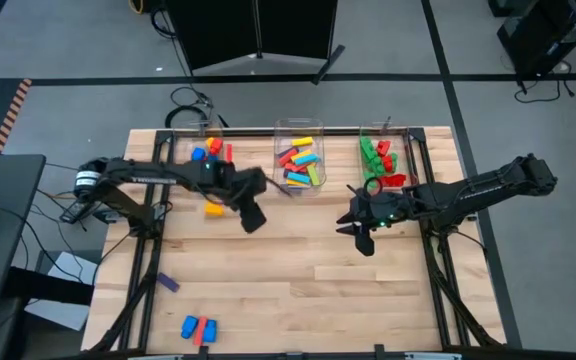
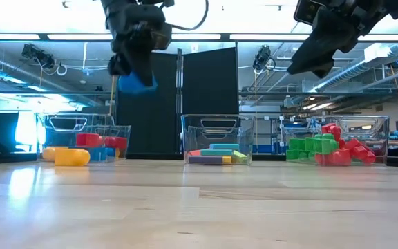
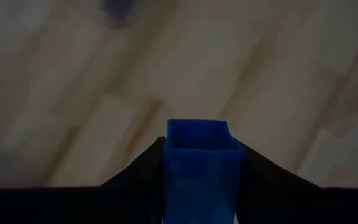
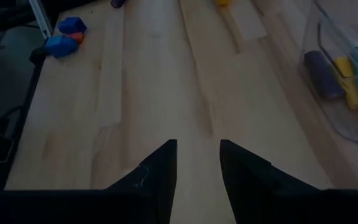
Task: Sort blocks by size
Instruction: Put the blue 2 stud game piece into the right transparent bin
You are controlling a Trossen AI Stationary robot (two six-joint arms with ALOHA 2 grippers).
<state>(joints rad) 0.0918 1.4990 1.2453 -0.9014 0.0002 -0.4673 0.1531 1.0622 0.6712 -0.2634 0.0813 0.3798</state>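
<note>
Left end effector (image 3: 201,163) clamps a blue block (image 3: 201,168) high above the bench (image 1: 298,270), likely for binning; right end effector (image 4: 197,163) hovers empty, fingers slightly apart.

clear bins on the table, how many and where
3, in a row along the far edge: left bin holding short bricks, middle bin holding long bricks, right bin with green and red chunky bricks. None looks hidden.
</note>
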